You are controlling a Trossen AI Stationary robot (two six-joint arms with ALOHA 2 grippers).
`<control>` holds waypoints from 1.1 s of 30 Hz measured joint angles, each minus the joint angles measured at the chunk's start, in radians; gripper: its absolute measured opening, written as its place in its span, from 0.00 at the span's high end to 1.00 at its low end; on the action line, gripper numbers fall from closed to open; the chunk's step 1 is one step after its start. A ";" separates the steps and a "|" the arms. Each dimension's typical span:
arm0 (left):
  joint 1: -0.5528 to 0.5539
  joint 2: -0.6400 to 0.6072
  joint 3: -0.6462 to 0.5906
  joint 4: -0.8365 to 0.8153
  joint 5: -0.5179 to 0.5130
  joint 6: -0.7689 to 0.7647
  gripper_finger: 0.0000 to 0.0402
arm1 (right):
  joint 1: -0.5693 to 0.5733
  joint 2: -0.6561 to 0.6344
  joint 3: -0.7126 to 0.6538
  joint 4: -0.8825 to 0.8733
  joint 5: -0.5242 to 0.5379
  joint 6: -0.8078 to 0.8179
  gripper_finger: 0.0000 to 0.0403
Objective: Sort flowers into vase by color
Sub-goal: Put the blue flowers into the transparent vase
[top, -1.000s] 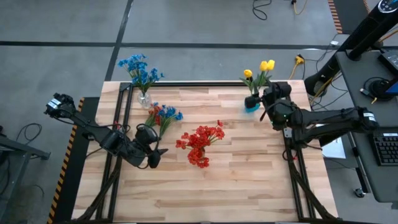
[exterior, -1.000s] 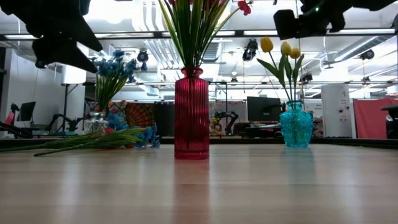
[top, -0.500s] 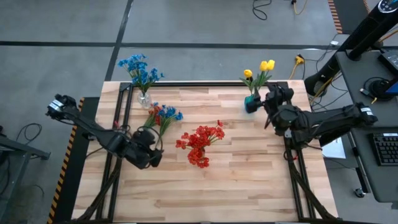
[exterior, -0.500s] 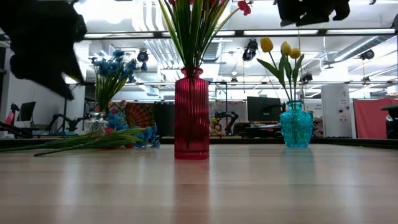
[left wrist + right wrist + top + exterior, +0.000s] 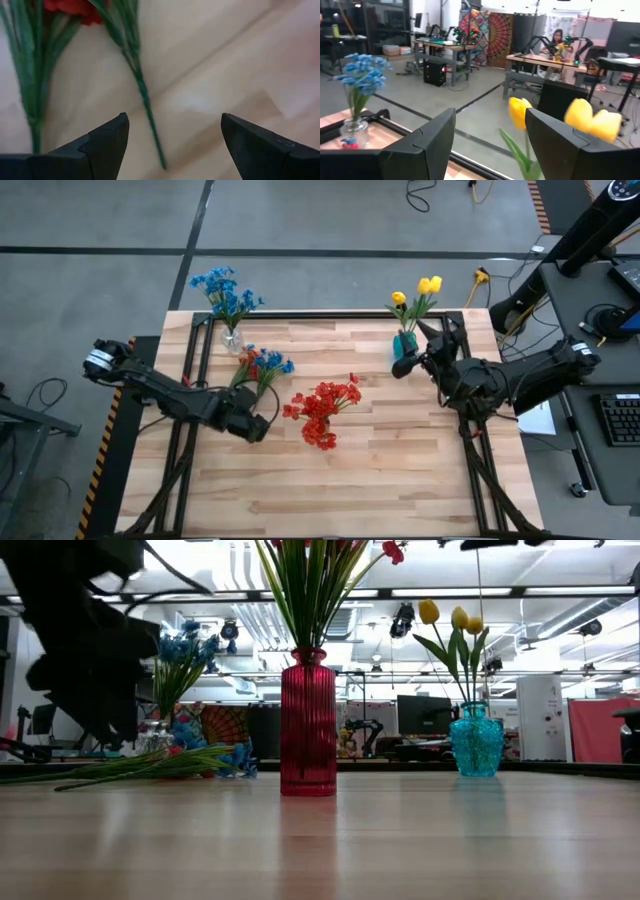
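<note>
**Both grippers open, none holding a flower**

Left arm: reaches from the table's nine o'clock edge towards the centre, stretched low. The left gripper [image 5: 255, 425] sits just at six o'clock of the loose flowers [image 5: 262, 366] lying on the wooden table [image 5: 400, 470]. Its fingers [image 5: 107, 140] stand wide apart and released, with bare green stems [image 5: 145, 107] and table between them; nothing is grasped.

Right arm: comes in from the three o'clock edge, wrist raised. The right gripper [image 5: 405, 362] hangs just beside the teal vase [image 5: 477, 740] at the table's one o'clock corner, jaws spread, empty.

Task items: yellow tulips [image 5: 420, 288] stand in the teal vase. Red flowers [image 5: 322, 412] fill the red vase [image 5: 308, 725] at centre. Blue flowers [image 5: 225, 292] stand in a clear vase [image 5: 232, 340] at eleven o'clock. The loose flowers, blue and red mixed, lie flat between the clear and red vases.
</note>
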 joint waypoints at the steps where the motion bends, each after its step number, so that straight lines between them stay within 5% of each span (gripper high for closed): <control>1: 0.018 0.009 0.000 0.000 0.000 0.018 0.26 | 0.006 0.016 0.014 -0.002 0.000 -0.004 0.42; 8: 0.099 0.071 0.000 0.003 0.016 0.122 0.26 | 0.019 0.119 0.167 -0.194 0.000 0.036 0.43; 18: 0.143 0.184 0.000 0.050 0.010 0.134 0.35 | 0.019 0.213 0.369 -0.704 0.001 0.373 0.43; 33: 0.172 0.241 0.001 0.079 0.007 0.133 0.82 | 0.019 0.234 0.355 -0.755 -0.025 0.447 0.43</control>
